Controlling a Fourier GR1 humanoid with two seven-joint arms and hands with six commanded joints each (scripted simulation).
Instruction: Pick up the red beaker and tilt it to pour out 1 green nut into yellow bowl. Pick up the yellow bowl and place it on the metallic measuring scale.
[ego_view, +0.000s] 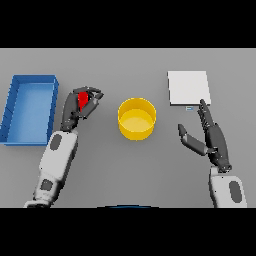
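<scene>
Head view: a grey table (125, 170) fills the frame between the black bands, with the work laid out left to right.
Left hand: the dark left hand (80, 107), in the left-centre of the frame, has its fingers and thumb curled round the small red beaker (83, 100), which shows only as a red patch between them.
Red beaker: it sits in that grasp, apart from and left of the bowl; whether it is clear of the table cannot be told, and no green nut is visible.
Yellow bowl: the round yellow bowl (136, 118) stands upright at the centre of the frame, looking empty.
Scale: the flat, pale square measuring scale (188, 88) lies in the upper right, well apart from the bowl.
Right hand: the dark right hand (207, 137) sits in the lower right with fingers straight and spread, holding nothing, fingertips near the scale's lower edge.
Blue tray: an open blue rectangular tray (30, 107) lies at the far left, beside the left forearm.
Step in hand: judged to be carrying the beaker over to pour.
Doing it well: bring the beaker's lip above the bowl's middle before tilting, then tip slowly and stop once one nut drops; a fast tilt could spill more.
</scene>
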